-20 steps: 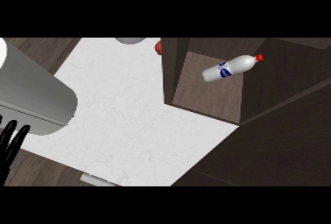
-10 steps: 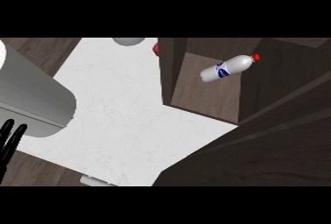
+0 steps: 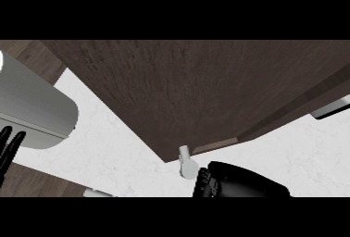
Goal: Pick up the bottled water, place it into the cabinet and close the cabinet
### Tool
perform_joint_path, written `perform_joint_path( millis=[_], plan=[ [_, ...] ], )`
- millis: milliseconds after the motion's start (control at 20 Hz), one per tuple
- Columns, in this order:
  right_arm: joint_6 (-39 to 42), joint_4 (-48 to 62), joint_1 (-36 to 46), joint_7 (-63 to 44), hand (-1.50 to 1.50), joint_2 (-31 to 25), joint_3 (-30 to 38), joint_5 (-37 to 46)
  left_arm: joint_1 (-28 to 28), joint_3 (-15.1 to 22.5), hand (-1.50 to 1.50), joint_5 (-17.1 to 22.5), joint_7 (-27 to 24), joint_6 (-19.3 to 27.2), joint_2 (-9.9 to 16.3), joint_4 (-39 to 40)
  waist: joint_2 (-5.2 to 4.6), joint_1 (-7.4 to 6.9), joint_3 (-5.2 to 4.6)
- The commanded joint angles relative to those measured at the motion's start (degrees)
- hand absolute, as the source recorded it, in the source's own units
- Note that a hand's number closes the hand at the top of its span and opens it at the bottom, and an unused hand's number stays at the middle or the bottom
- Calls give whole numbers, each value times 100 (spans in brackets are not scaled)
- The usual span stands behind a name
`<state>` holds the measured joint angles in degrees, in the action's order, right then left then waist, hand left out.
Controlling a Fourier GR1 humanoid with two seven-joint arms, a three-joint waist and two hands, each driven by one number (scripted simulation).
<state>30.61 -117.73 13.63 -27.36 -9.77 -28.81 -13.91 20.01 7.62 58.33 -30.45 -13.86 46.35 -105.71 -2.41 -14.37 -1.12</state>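
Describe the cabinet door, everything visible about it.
The cabinet door is a broad dark brown panel with wood grain, filling most of the head view and hiding the cabinet's inside. Its lower corner carries a pale grey handle over the white counter. The right hand, black, sits just below that handle; contact cannot be told.

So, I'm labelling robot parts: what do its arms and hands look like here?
The left forearm is a smooth, rounded light-grey cylinder. The left hand shows thin black fingers at the left edge. The right hand is a bulky, glossy black shape with ribbed fingers, low in the view. No cables or markings show.
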Motion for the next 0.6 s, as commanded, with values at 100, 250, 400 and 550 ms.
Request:
perform_joint_path(
  millis=[100, 250, 400, 550],
  plan=[
    [-763, 1569, 1367, -763, 150, 927, 273, 232, 31, -119, -150, 21, -57, -64, 10, 99, 12, 41, 35],
    [-1168, 2284, 2182, -825, 150, 958, 533, 161, 84, -109, -150, 47, -47, -140, 5, 132, 26, 118, 61],
    [-1723, 2920, 2946, -677, 150, 967, 887, 360, 140, -189, -150, 93, -84, -208, -3, 278, 37, 197, 68],
    [-2317, 3638, 3485, -322, 150, 972, 1103, 546, 129, -207, -150, 77, -111, -158, -50, 253, 24, 266, 85]
  ],
)
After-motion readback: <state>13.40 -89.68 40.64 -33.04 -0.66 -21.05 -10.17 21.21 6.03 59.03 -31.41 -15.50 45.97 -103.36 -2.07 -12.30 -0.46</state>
